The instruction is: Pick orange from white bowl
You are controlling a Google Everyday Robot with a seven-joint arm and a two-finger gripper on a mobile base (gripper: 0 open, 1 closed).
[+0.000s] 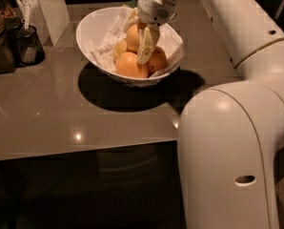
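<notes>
The white bowl (95, 26) stands on the grey table, lined with crumpled white paper. Several fruits lie in it. My gripper (137, 43) reaches down into the bowl from above. One cream finger (147, 43) lies in front of the pale orange (133, 32), and the other finger sits behind it at its upper left. The fingers are closing on the orange, which sits on top of the pile. Two deeper-orange fruits (130, 65) (157, 60) lie below, and a smaller yellowish fruit (120, 47) lies at the left.
A dark container (28, 44) with a utensil and a black box (0, 51) stand at the table's left. A white upright panel (49, 6) stands behind them. My arm's large white body (228, 142) fills the right foreground, past the table's front edge (85, 149).
</notes>
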